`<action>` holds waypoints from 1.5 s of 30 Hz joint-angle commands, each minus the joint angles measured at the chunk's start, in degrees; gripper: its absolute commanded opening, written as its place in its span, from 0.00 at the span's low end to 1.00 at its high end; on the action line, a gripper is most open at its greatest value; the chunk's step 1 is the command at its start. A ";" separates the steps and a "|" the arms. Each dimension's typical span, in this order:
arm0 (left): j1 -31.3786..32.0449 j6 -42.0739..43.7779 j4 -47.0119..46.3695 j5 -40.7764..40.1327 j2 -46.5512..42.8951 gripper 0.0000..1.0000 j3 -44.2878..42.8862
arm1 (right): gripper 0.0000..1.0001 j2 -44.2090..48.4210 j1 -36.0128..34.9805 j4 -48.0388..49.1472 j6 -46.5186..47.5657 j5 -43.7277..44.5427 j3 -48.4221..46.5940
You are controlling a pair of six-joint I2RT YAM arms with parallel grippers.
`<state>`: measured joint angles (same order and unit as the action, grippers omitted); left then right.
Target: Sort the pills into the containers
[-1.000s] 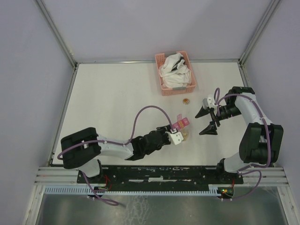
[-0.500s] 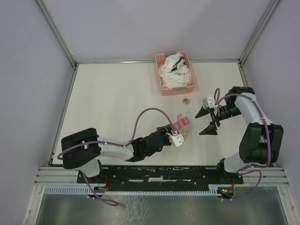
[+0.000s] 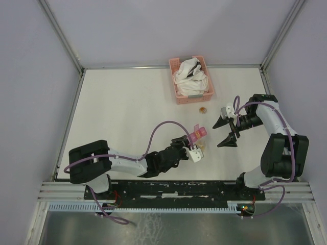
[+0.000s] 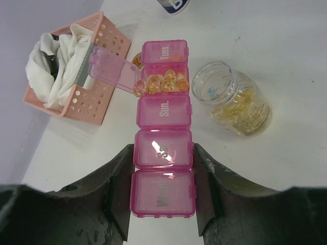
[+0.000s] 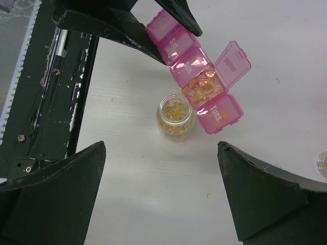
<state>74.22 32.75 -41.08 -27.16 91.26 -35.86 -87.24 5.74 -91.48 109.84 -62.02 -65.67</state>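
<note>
left pincer [image 4: 162, 149] clamped on pink containers [image 4: 164, 111], right pincer [image 5: 161, 146] spread wide, touching nothing

top: high overhead, whole table [image 3: 122, 102] | wrists: close, downward — both share pill box [image 4: 163, 153], jar [image 5: 175, 115]

A white table [image 3: 127, 112] carries everything. At its far edge sits a pink lattice basket [image 3: 195, 98] stuffed with white cloth [image 3: 190, 76]. Just in front of the basket lies a small round amber thing [image 3: 203, 109], too small to identify. Nearer the arms stands a clear, lidless jar [image 4: 235, 99] with yellow-orange pills [image 4: 245, 109] heaped in its bottom, well apart from the basket.
</note>
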 commanded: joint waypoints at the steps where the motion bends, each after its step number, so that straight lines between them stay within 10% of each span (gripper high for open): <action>1: 0.66 2.96 -4.57 -2.26 0.24 0.18 -2.20 | 0.99 -0.36 0.25 -2.80 1.94 -2.09 -2.35; 45: 4.09 11.81 -6.55 -8.70 4.13 0.17 -3.25 | 0.99 -0.34 0.26 -3.70 2.65 -2.03 -2.65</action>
<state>77.71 42.06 -43.03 -34.48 95.13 -37.15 -87.72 5.76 -91.81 110.93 -62.02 -66.22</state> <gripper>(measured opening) 0.514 0.994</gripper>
